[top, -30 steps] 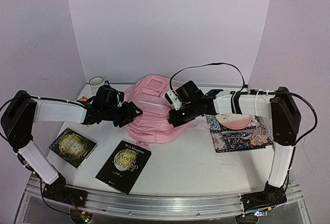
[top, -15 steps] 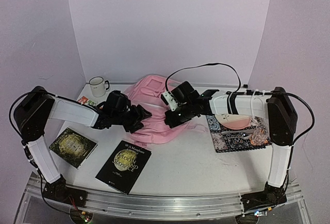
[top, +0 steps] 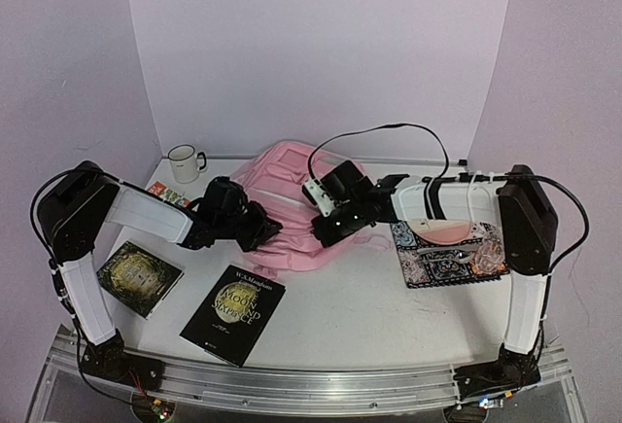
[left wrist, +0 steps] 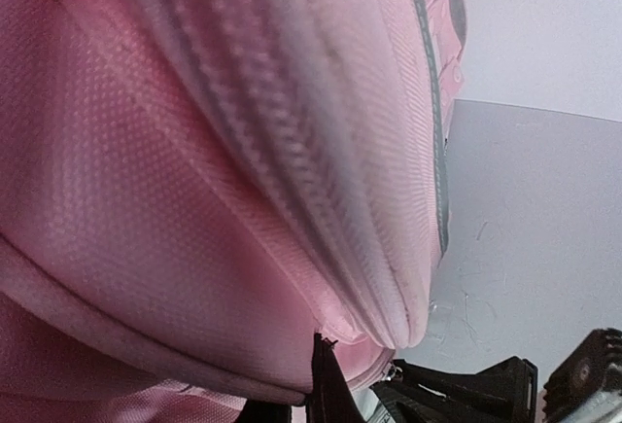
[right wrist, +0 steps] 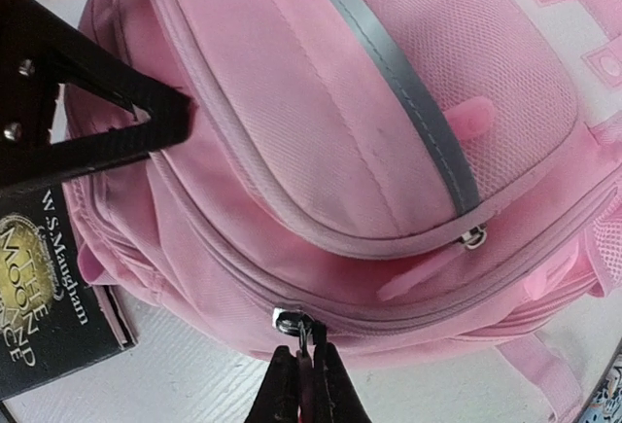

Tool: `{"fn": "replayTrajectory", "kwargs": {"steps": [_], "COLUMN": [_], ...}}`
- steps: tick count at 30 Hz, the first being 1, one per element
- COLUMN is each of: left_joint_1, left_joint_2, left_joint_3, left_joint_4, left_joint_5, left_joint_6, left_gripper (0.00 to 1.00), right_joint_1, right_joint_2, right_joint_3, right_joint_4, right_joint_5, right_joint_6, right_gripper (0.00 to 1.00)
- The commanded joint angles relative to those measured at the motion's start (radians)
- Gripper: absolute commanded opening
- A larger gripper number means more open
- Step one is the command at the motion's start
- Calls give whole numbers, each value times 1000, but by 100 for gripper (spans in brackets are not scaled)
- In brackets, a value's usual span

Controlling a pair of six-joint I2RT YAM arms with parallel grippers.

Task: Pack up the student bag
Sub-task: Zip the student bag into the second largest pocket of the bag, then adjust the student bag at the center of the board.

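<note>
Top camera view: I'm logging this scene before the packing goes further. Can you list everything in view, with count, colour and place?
backpack: 1, pink, back middle of the white table
mug: 1, white, back left corner
packet: 1, red and green, just in front of the mug; too small to identify
gold-patterned book: 1, dark, front left
black book: 1, gold lettering, front, left of centre
patterned pad: 1, black and white, right side, with pink and clear things on it
left claw: 1, black, against the backpack's left side; open or shut unclear
right claw: 1, black, shut on a zip pull
</note>
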Motion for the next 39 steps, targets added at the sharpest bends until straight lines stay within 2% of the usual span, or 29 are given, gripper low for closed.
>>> {"fn": "replayTrajectory", "kwargs": {"steps": [1, 11, 19, 24, 27, 31, 35, 39], "left_joint_1": [14, 26, 15, -48, -106, -142, -131, -67], "left_joint_2": [-102, -176, -135, -116, -83, -57, -109, -189], "left_joint_3": [-61, -81, -10, 67, 137, 180, 126, 46], "left_joint_4": [29, 27, 28, 29, 31, 33, 31, 21], "left_joint_5": [-20, 50, 147, 154, 149, 134, 81, 79], "left_joint_6": [28, 76, 106, 129, 161, 199, 262, 325], "left_gripper": [0, 0, 0, 1, 8, 32, 51, 58], "right_joint_1": [-136, -345, -363, -363, -362, -360, -360, -360], "right_joint_2": [-79, 17, 116, 161, 188, 170, 88, -26], "right_joint_3": [-46, 46, 201, 289, 342, 339, 247, 135], "right_joint_4": [10, 10, 10, 14, 14, 13, 17, 19], "right_joint_5": [108, 93, -9, -87, -129, -144, -117, -88], "right_joint_6": [-85, -152, -151, -155, -150, -136, -128, -92], "right_gripper": [0, 0, 0, 0, 0, 7, 25, 39]}}
